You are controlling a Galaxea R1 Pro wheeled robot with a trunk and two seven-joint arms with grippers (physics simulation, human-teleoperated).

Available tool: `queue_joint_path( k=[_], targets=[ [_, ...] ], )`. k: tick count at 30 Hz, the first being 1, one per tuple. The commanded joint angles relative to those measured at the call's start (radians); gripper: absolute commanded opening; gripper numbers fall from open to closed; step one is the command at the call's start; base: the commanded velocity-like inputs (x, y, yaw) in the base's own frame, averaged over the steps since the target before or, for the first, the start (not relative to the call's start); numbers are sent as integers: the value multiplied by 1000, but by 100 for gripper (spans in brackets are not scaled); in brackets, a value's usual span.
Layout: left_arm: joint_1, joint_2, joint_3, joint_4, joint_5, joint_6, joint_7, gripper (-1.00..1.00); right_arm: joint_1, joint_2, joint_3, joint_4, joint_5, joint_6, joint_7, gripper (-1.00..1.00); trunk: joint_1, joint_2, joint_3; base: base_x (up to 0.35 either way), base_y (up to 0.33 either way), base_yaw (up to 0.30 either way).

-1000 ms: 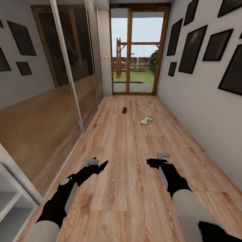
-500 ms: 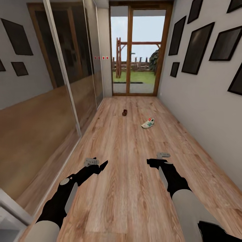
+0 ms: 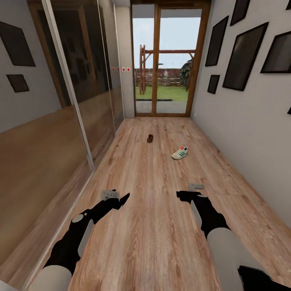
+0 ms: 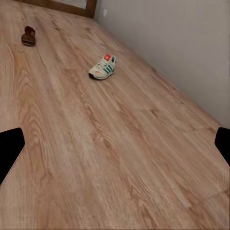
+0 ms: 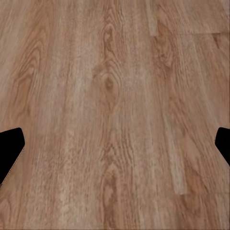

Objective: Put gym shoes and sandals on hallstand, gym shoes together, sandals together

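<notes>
One white gym shoe with green stripes lies on the corridor floor ahead, right of centre. A brown sandal lies farther off, near the middle of the corridor. The left wrist view has the same gym shoe and sandal well beyond the fingers. My left gripper and right gripper hang low over bare planks, both open and holding nothing. Each wrist view has dark fingertips spread at the frame edges over the floor. The hallstand is out of view.
A mirrored sliding-door wardrobe runs along the left wall. Dark picture frames hang on the grey right wall. A wood-framed glass door closes the far end. Open floor stretches between me and the shoes.
The camera has moved forward along the corridor: the light grey shelf at the lower left slid out of view, and the shoe and sandal look a little closer. Arms hold the same pose.
</notes>
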Motion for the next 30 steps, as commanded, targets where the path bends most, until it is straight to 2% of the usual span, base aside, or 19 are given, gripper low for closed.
queue_joint_path(
  k=[1,30],
  targets=[
    [-1,-1,4,0,6,8,-7,100,-1,1,-5,-2,9,5,2,100,0,0,-1,347,0,0],
    [-1,-1,4,0,6,8,-7,100,-1,0,-5,0,10,4,2,100,0,0,-1,347,0,0]
  ],
)
